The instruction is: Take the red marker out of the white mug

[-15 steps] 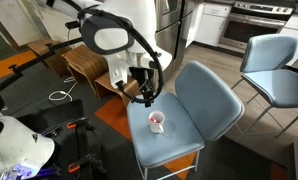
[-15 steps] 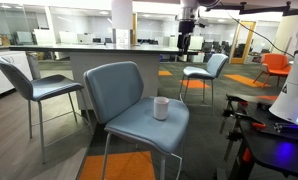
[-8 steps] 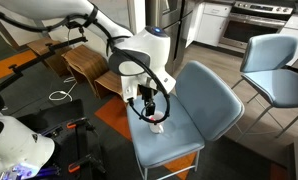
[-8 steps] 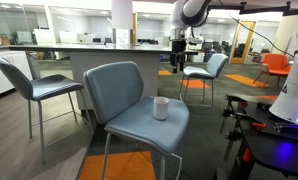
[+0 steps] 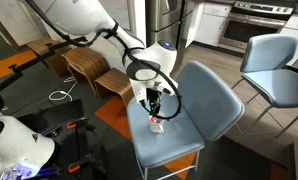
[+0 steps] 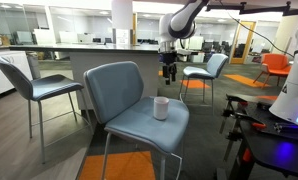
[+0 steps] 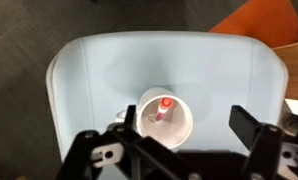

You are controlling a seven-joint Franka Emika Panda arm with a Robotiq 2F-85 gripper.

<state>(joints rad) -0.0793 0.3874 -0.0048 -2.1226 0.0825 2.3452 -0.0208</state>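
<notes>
One white mug point(image 7: 180, 122), one red marker point(image 7: 165, 104), three blue-grey chairs point(image 6: 117, 85).

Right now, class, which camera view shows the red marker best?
The wrist view: it looks straight down into the white mug, with the red marker plainly inside. In an exterior view the mug shows a reddish speck; in an exterior view seen side-on, no marker.

Light: bright, even indoor light in both exterior views
Shadows: soft and faint beside the white mug point(image 6: 161, 108) on the chair seat point(image 6: 139, 125)
Glare: chair seat washed pale in wrist view
Focus: wrist view soft; pincer point(image 7: 164, 130) dark and blurred at the bottom edge
Detail: exterior views coarse
</notes>
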